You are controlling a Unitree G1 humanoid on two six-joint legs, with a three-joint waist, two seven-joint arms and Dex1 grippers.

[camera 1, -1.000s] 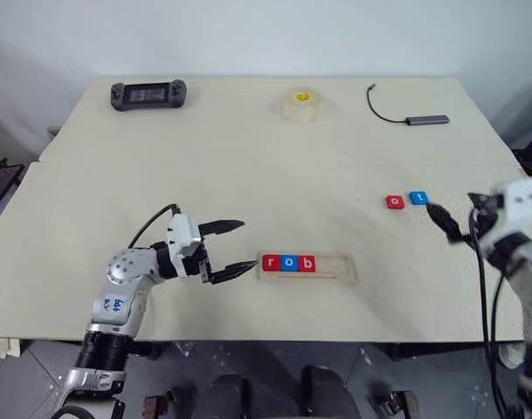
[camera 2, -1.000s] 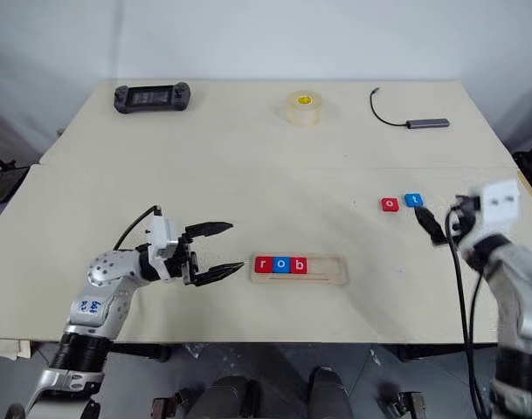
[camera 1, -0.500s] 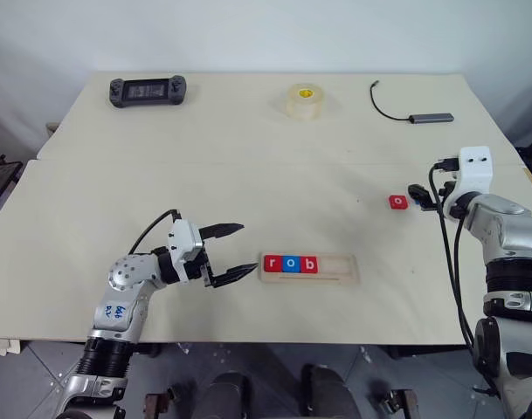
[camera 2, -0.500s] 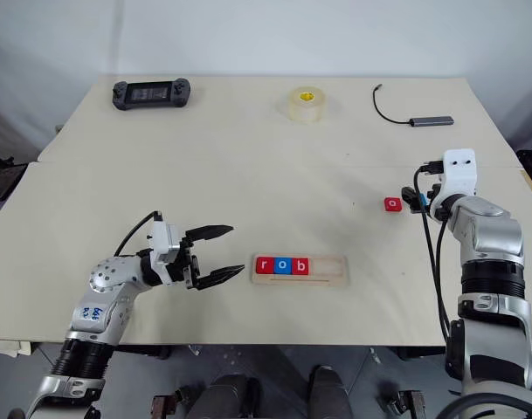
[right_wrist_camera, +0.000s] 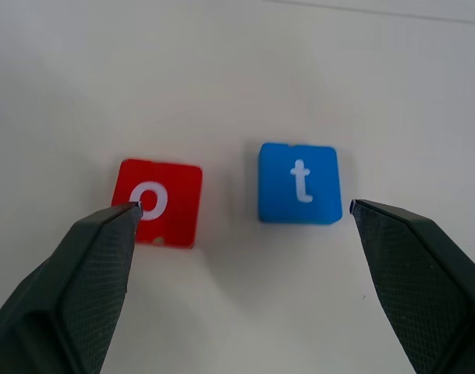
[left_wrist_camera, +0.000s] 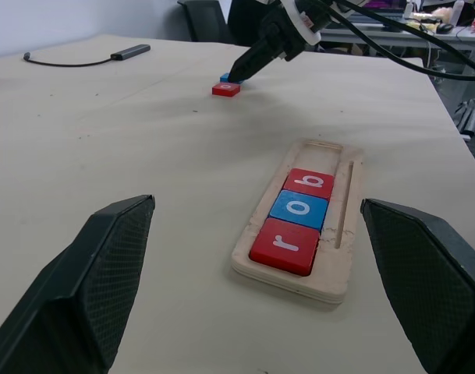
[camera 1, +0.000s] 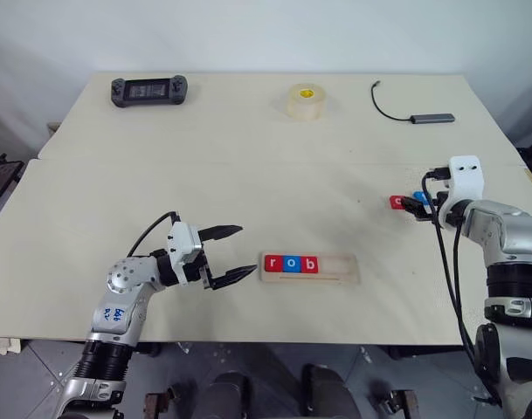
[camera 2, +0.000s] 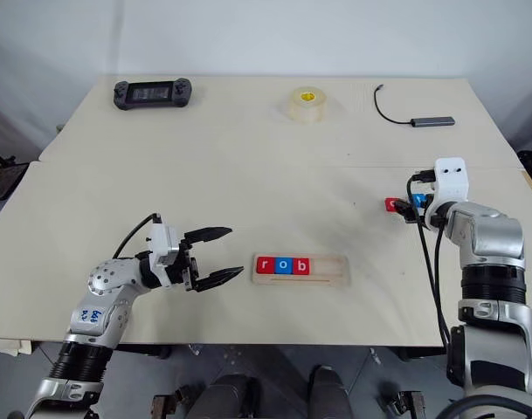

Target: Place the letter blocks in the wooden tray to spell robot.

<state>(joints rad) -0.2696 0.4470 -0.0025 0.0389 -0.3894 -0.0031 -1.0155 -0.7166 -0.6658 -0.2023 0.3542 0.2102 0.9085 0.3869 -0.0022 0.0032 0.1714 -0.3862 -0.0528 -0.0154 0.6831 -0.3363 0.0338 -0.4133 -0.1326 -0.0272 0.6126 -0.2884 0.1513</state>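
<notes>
Tray (camera 1: 310, 267): pale wood, long, shallow, raised rim, lying near the table's (camera 1: 248, 166) front edge, just right of centre. Three blocks fill its left half, touching in a row: red r (camera 1: 272, 263), blue o (camera 1: 290, 263), red b (camera 1: 308, 264). Right half bare, with a thin groove along the near side.

Loose blocks: red o (right_wrist_camera: 157, 202) and blue t (right_wrist_camera: 299, 182), flat on the table, side by side with a narrow gap, at about 2 o'clock from the tray, well apart from it. White lowercase letters face up.

Left gripper (camera 1: 230, 253): at 9 o'clock of the tray, just beside its left end, not touching. Forearm low over the table, fingers pointing level toward the tray. Jaws spread wide, nothing between them.

Right gripper (right_wrist_camera: 241, 206): arm reaches in from the right edge, wrist pitched downward, fingers over the two loose blocks. Jaws wide apart, straddling both blocks; one tip overlaps the red o's edge in the wrist view, contact not certain. Nothing held.
</notes>
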